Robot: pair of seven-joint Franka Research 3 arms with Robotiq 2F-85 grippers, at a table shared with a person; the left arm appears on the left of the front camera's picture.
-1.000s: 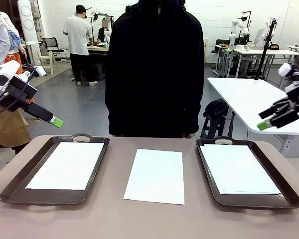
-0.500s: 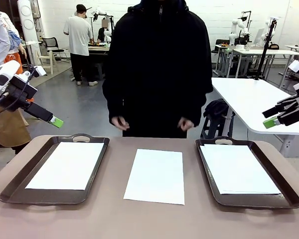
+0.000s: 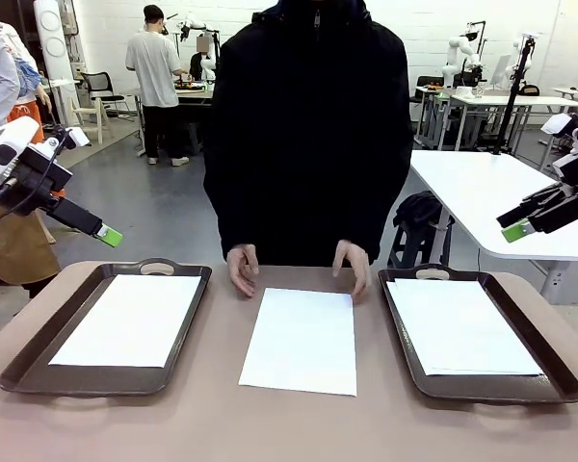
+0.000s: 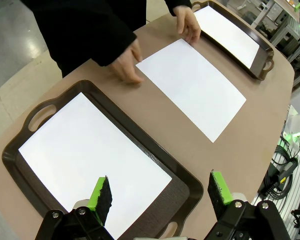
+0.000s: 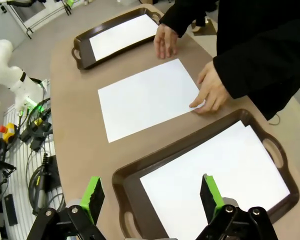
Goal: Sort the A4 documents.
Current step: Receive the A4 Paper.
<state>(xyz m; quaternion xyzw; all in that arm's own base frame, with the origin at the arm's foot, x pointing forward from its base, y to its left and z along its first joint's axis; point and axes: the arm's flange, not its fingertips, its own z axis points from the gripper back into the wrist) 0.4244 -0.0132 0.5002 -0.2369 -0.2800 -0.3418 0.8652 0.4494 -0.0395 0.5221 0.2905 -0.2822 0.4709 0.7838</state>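
Observation:
A white A4 document (image 3: 301, 340) lies flat on the table's middle, between two dark brown trays. The left tray (image 3: 39, 358) holds a white sheet (image 3: 130, 319); the right tray (image 3: 535, 358) holds stacked sheets (image 3: 460, 325). The person's two hands (image 3: 243, 269) rest on the table at the middle sheet's far corners. My left gripper (image 3: 108, 234) hangs open above and left of the left tray, looking down on that tray's sheet (image 4: 90, 155) in its wrist view. My right gripper (image 3: 516, 230) is open, high beyond the right tray, over its sheets (image 5: 217, 180).
The person in a black coat (image 3: 308, 135) stands at the table's far edge. The brown tabletop (image 3: 222, 423) is bare in front of the trays. A white table (image 3: 482, 197) stands behind at the right. Cables and equipment (image 5: 25, 130) lie beside the table.
The person's hands came down from in front of the body onto the table at the middle sheet's far corners. My right gripper shifted slightly. The left arm has stayed put.

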